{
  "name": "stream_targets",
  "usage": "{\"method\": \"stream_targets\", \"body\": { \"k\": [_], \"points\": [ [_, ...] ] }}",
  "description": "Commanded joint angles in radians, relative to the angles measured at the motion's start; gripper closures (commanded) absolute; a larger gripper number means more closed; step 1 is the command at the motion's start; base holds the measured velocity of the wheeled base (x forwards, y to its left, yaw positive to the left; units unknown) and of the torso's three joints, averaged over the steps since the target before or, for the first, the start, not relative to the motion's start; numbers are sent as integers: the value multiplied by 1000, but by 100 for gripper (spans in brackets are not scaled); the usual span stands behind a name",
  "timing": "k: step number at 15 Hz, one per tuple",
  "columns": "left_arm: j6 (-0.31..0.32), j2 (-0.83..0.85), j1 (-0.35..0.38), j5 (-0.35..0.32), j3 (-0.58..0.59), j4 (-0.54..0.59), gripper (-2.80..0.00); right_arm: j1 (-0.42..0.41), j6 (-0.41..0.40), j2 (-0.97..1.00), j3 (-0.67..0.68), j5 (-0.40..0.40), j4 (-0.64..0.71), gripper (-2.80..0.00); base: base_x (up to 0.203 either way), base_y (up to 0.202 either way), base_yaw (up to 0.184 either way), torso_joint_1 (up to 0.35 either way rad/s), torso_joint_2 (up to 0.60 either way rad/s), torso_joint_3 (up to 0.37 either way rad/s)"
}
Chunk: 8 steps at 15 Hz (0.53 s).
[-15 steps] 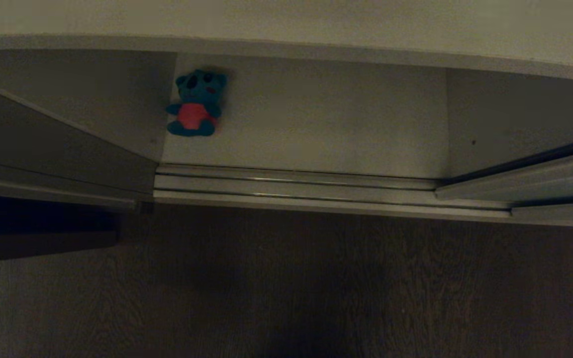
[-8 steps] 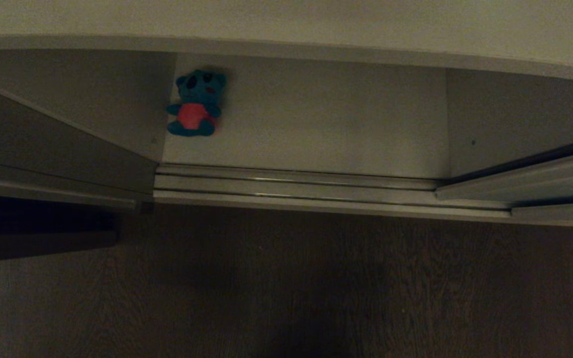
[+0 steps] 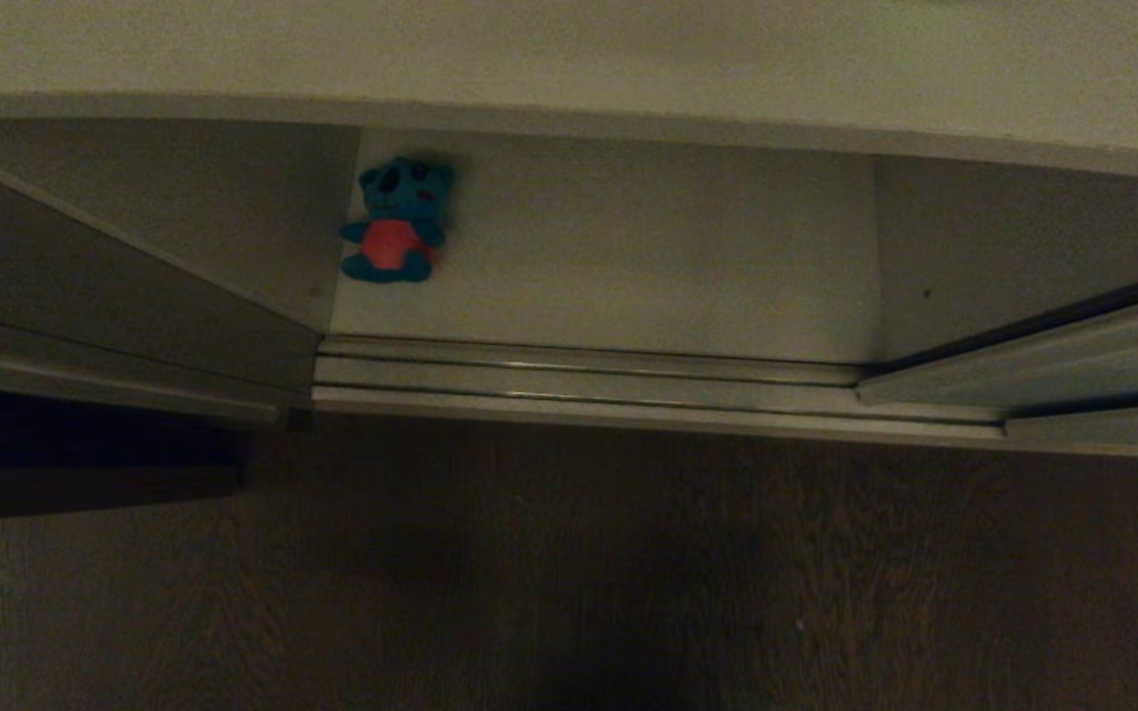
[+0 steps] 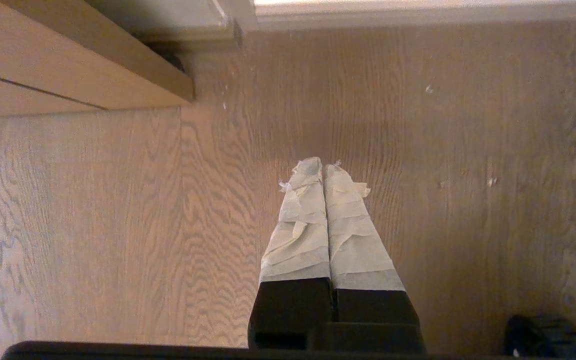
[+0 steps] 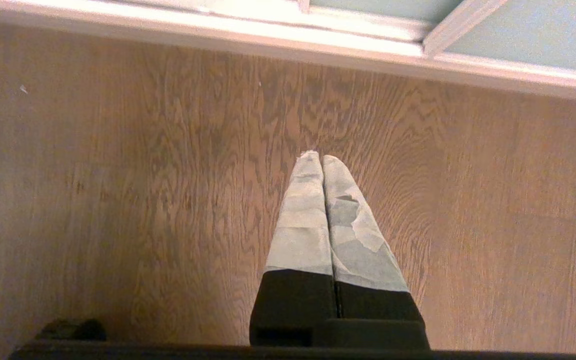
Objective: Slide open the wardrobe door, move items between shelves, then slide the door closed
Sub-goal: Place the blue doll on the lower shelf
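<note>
Wardrobe stands open, teal bear (image 3: 392, 223) sitting on the bottom shelf (image 3: 628, 257); left end effector (image 4: 323, 172) and right end effector (image 5: 320, 162) pinched together, empty; door closing remains

Domestic room, likely a bedroom: a built-in wardrobe with sliding door (image 3: 1073, 360) tracks (image 3: 589, 380) is standing open on wood-grain flooring (image 3: 628, 573), housing a plush bear (image 3: 393, 222).

A teal-blue bear (image 3: 393, 223) is carried upright by the off-white bottom shelf (image 3: 628, 257), near its left wall, behind the door tracks.
</note>
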Motion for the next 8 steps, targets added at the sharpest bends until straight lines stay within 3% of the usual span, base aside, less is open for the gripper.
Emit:
{"method": "stream_targets", "body": {
  "k": [1,8],
  "points": [
    [-3,7,0,0,-1,0,0,1,-1,0,0,0,0,0,0,0,0,0,5,183],
    [-2,7,1,1,-1,1,0,1,0,0,0,0,0,0,0,0,0,2,3,199]
  ]
}}
